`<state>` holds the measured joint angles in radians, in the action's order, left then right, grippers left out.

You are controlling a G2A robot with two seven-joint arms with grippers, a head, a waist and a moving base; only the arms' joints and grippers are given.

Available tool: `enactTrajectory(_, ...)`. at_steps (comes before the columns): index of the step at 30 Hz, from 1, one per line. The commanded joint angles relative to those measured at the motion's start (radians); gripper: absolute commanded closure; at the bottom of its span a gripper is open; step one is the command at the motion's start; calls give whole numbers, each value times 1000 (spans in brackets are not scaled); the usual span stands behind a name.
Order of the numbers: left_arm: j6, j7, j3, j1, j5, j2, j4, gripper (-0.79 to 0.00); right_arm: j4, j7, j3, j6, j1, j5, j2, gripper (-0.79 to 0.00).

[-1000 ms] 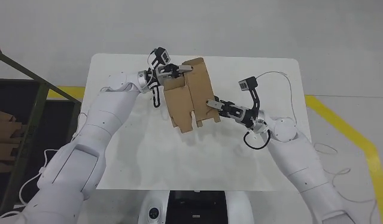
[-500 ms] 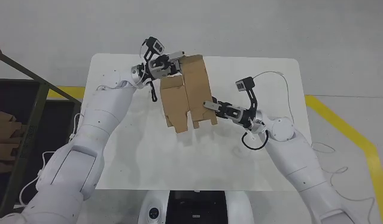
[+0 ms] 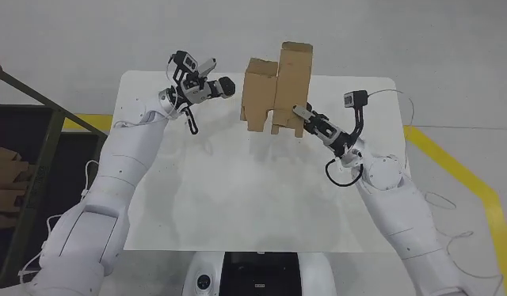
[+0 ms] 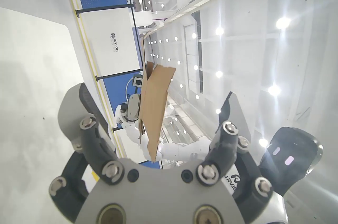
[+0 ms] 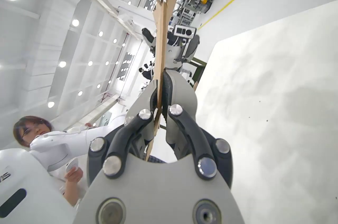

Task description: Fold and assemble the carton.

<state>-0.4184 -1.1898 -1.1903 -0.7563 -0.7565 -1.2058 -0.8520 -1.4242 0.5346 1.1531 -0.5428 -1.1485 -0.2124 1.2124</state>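
A flat brown carton (image 3: 276, 86) hangs upright above the far middle of the white table (image 3: 238, 209). My right gripper (image 3: 303, 115) is shut on its lower corner; in the right wrist view the cardboard edge (image 5: 160, 50) is pinched between the pads (image 5: 169, 93). My left gripper (image 3: 226, 86) stands open to the left of the carton, a short gap away, holding nothing. In the left wrist view its two fingers (image 4: 87, 103) spread wide, and the carton (image 4: 155, 103) floats beyond them, edge-on.
A dark rack (image 3: 32, 161) with cardboard pieces stands beside the table's left edge. A yellow floor line (image 3: 451, 169) runs off to the right. A cable (image 3: 380, 98) loops by the right wrist.
My left gripper has let go of the carton and drawn back to the left. The right gripper has carried the upright carton slightly up and a little farther back.
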Motion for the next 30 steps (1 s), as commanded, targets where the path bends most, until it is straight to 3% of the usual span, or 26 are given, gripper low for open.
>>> enactTrajectory(1,19,4,-5,-24,8,4,-33,-785,-25,-47,-4,26,-11,30,2,0)
enactTrajectory(10,13,5,8,-68,96,9,-160,-785,-69,-120,-43,114,-38,66,14,0)
enactTrajectory(15,17,0,18,-79,127,10,-183,-785,-74,-144,-42,137,-45,77,18,0)
enactTrajectory(19,33,-10,27,-82,136,10,-192,-640,-84,-155,-38,135,-54,64,20,0)
enactTrajectory(22,29,-9,34,-79,150,9,-195,-486,-84,-153,-36,128,-57,53,21,0)
enactTrajectory(23,29,-7,36,-77,154,8,-196,-372,-84,-152,-35,128,-58,53,22,0)
enactTrajectory(24,28,-5,39,-77,158,7,-197,-348,-85,-152,-34,126,-59,52,22,0)
enactTrajectory(28,26,1,47,-72,164,5,-195,-31,-90,-151,-28,125,-67,55,22,0)
enactTrajectory(30,26,5,49,-69,163,4,-192,0,-94,-148,-26,123,-71,61,22,0)
